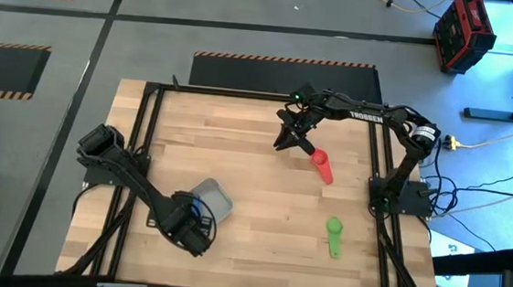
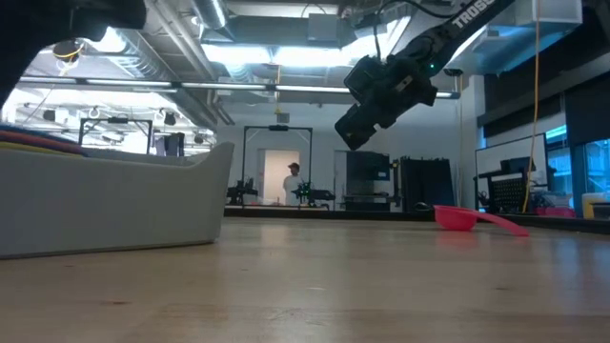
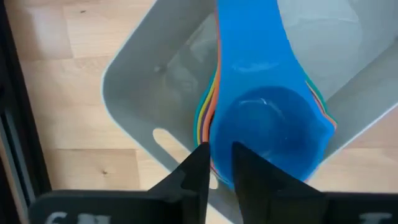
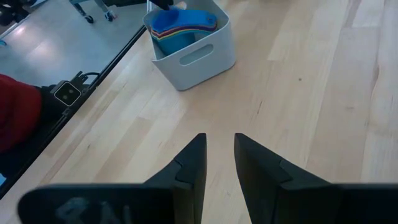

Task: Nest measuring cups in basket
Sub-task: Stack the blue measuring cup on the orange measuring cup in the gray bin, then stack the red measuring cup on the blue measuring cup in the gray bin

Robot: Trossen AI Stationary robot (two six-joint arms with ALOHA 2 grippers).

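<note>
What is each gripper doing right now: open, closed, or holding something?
Left gripper: over the basket, jaws slightly apart at the blue cup; grip cannot be told.
Right gripper: raised above the table, slightly open, empty.

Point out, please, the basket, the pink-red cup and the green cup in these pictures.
basket (image 4: 200,57): right wrist view, on its side wall by the handle slot.
pink-red cup (image 1: 320,160): high view, on its bowl.
green cup (image 1: 334,228): high view, on its bowl.
</note>
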